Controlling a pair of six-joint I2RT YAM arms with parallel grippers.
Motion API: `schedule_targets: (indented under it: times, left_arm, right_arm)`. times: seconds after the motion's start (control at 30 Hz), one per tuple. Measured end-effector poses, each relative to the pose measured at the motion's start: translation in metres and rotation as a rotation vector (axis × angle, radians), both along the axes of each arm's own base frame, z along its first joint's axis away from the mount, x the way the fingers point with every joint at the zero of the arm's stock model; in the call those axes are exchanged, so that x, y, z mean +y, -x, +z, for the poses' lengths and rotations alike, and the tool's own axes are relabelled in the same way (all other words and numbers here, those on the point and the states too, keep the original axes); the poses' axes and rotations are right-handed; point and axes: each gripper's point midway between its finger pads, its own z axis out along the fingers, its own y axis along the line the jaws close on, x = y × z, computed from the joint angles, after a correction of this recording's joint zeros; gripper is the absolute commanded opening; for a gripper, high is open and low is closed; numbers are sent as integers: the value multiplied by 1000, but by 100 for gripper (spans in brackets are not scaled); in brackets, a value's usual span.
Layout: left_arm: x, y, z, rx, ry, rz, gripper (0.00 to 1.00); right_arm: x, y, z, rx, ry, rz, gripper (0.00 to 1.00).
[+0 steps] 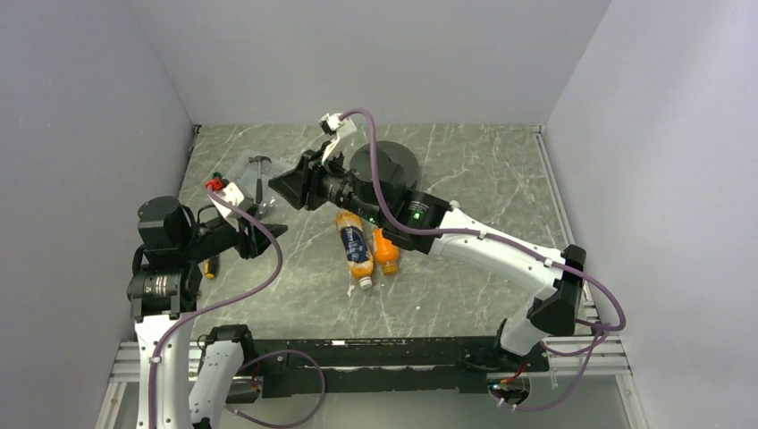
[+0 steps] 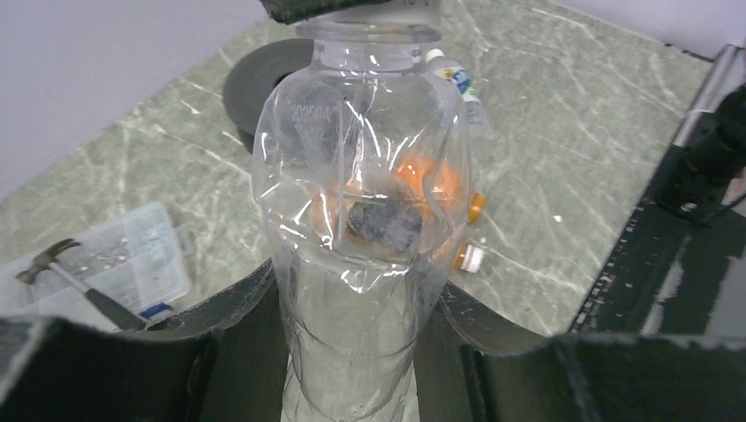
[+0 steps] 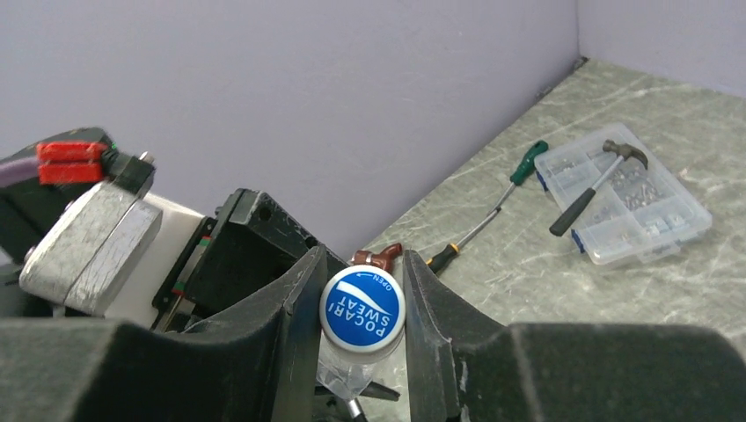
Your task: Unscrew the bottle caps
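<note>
Crumpled clear bottle [image 2: 361,220] clamped round its lower body by the left gripper [image 2: 356,325], one dark finger pressed to each side. At the bottle's other end, its cap [image 3: 362,309], white-rimmed with a blue top reading POCARI SWEAT, pinched between the fingers of the right gripper [image 3: 361,286], both fingers touching the cap's edge.

In the overhead view, the two grippers nose to nose above the left half of the table [image 1: 483,179], with the bottle held off the surface between them.

Lying on the table just in front of the right gripper: tall orange bottle [image 1: 355,246] with a blue label and white cap [image 1: 365,282], and just beside it on the right a short orange bottle [image 1: 386,252].

Behind the right arm, black disc [image 1: 393,165].

Near the left wall, clear box [image 3: 625,207] with a hammer [image 3: 598,180] resting on it, and a screwdriver [image 3: 497,211] beside it.
</note>
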Motion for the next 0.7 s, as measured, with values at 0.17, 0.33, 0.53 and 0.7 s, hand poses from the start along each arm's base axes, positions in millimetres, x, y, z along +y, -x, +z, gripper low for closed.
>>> schedule_targets:
  times: [0.17,0.33,0.53,0.7]
  left_arm:
    - [-15,12,10,85,78,-102,31]
    - [-33,36,38,144,180,-268,33]
    - [-44,65,54,209,251,-407,32]
    - [-45,66,50,239,257,-408,27]
  right_arm:
    - [-5,14,13,-98,-40,123,1]
    - [-17,43,45,-235,-122,333,2]
    - [-29,73,61,-331,-200,543,29]
    - [-31,67,54,-312,-182,535,98]
